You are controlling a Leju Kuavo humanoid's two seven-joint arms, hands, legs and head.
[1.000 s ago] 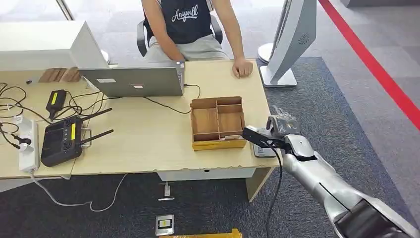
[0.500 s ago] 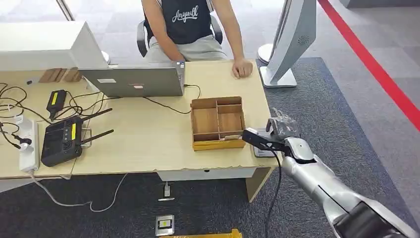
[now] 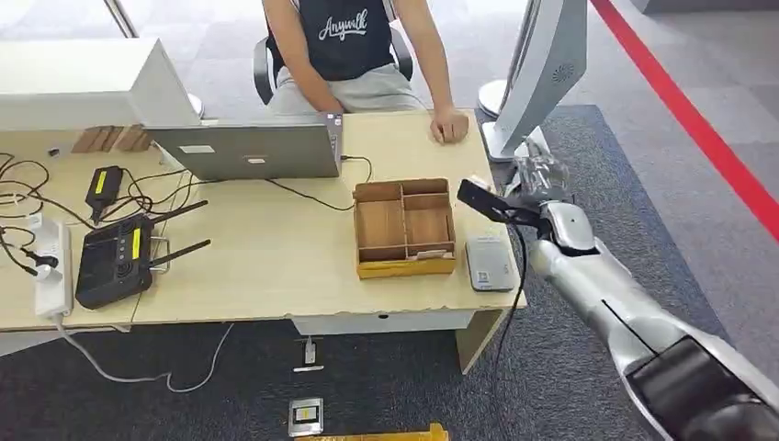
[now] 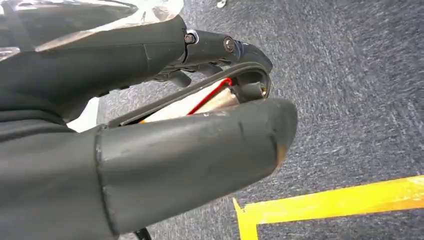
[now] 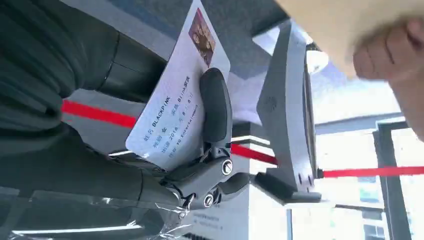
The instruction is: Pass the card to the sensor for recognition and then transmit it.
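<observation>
Change since earlier frames: right hand [image 3: 540,177] has lifted off the sensor pad [image 3: 489,263] and now sits toward 12 o'clock from it, beside the table's [image 3: 276,266] right edge; the pad's face is now uncovered.
Right hand: fingers clamped on the ID card [image 5: 175,95], a dark finger [image 5: 215,107] pressed across its printed face.
ID card: held in the air, off the table, between the wooden tray [image 3: 404,228] and the white kiosk stand [image 3: 542,73].
Card print: "BLACKPINK" and "2016" legible; the other lines are partly readable, one with "YG Entertainment"; a small photo at one end.
Sensor pad: flat on the table at about 3 o'clock of the wooden tray, just beside it.
Left hand [image 4: 150,150]: close to the lens over grey carpet with a yellow floor line [image 4: 340,202]; fingers look curled in, but cannot tell if together or on something.
Person [image 3: 354,46]: seated at 12 o'clock, shirt script reads roughly "Anywit"; one hand [image 3: 450,126] on the table.
Laptop [image 3: 248,150]: open, at about 10 o'clock of the tray.
</observation>
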